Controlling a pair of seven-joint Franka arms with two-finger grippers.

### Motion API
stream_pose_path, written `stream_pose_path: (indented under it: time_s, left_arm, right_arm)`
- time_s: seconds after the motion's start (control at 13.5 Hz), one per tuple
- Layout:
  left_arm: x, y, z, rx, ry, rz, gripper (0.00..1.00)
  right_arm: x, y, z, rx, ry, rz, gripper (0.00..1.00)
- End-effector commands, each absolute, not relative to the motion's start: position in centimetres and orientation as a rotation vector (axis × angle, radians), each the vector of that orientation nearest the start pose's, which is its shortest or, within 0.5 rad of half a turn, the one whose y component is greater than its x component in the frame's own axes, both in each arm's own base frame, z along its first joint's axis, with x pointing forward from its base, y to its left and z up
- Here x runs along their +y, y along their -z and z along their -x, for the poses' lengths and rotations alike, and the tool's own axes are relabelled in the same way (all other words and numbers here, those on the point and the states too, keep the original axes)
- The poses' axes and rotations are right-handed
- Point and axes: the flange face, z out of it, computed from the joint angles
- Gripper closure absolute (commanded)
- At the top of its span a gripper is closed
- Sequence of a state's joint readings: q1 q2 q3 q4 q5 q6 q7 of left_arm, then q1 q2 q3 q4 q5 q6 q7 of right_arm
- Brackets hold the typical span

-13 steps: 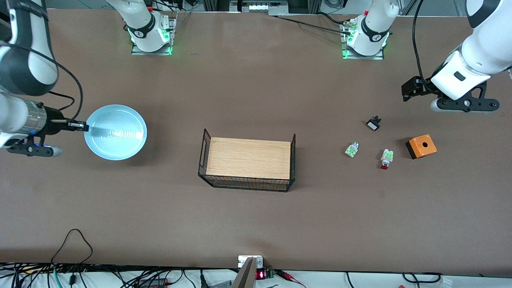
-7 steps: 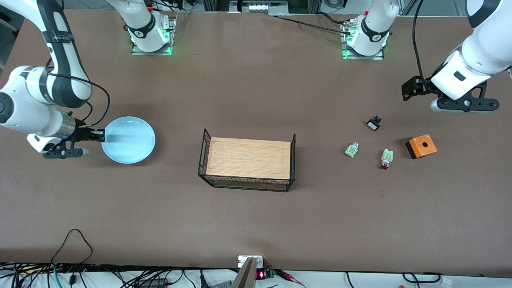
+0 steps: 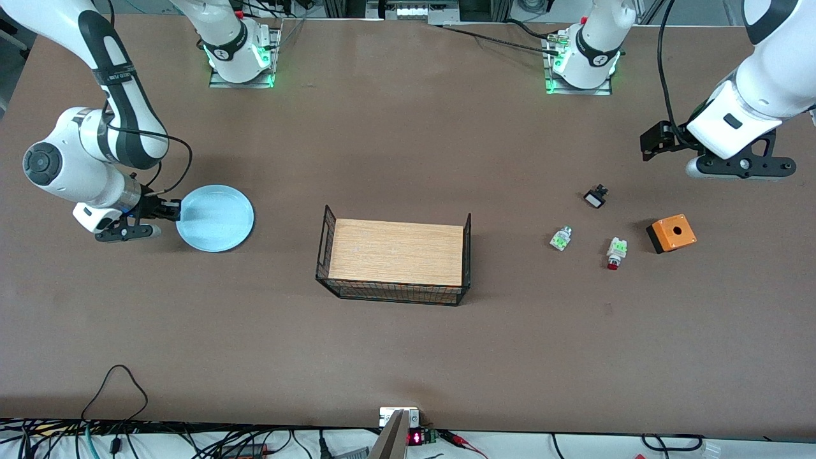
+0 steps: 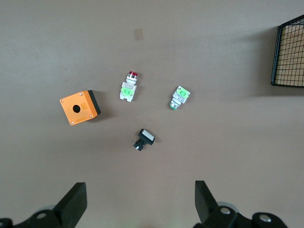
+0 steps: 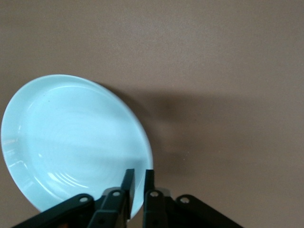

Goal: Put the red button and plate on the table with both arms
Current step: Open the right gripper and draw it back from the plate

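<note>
My right gripper (image 3: 173, 210) is shut on the rim of the pale blue plate (image 3: 215, 218), holding it low over the table (image 3: 408, 344) at the right arm's end. In the right wrist view the fingers (image 5: 128, 183) pinch the plate's (image 5: 71, 137) edge, and the plate casts a shadow on the table. The red button (image 3: 615, 251) lies on the table next to the orange box (image 3: 671, 233); it also shows in the left wrist view (image 4: 128, 87). My left gripper (image 4: 140, 202) is open and empty, held high over the table at the left arm's end.
A wood-topped black wire stand (image 3: 396, 254) sits mid-table. A green-white block without a red tip (image 3: 560, 238) and a small black part (image 3: 595, 196) lie near the red button. Cables run along the table's near edge.
My right arm has moved the plate toward the table's middle and lower, nearer the tabletop; the plate looks smaller now. The left arm has not moved.
</note>
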State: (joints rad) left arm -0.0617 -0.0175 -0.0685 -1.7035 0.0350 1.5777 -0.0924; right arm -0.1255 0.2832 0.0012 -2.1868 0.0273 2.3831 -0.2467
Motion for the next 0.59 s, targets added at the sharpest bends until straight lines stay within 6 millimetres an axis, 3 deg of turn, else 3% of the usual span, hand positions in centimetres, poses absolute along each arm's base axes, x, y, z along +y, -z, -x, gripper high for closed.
stream_pose_path:
  time_s: [0.0, 0.15, 0.3, 0.52]
  left_arm:
    - [-7.1, -57.8, -54.3, 0.08, -0.164, 3.109, 0.0]
    - [-7.2, -57.8, -54.2, 0.082, -0.166, 3.109, 0.0]
    - [-7.2, -57.8, -54.2, 0.082, -0.173, 3.108, 0.0]
    - [-7.2, -57.8, -54.2, 0.082, -0.173, 3.108, 0.0]
  right_arm:
    - [-5.9, -28.0, -55.0, -0.078, -0.118, 3.098, 0.0]
    - [-4.6, -32.3, -56.1, -0.031, -0.186, 3.093, 0.0]
    - [-2.9, -37.6, -58.1, 0.004, -0.185, 3.097, 0.0]
    - [-0.8, -43.9, -60.1, 0.053, -0.155, 3.101, 0.0]
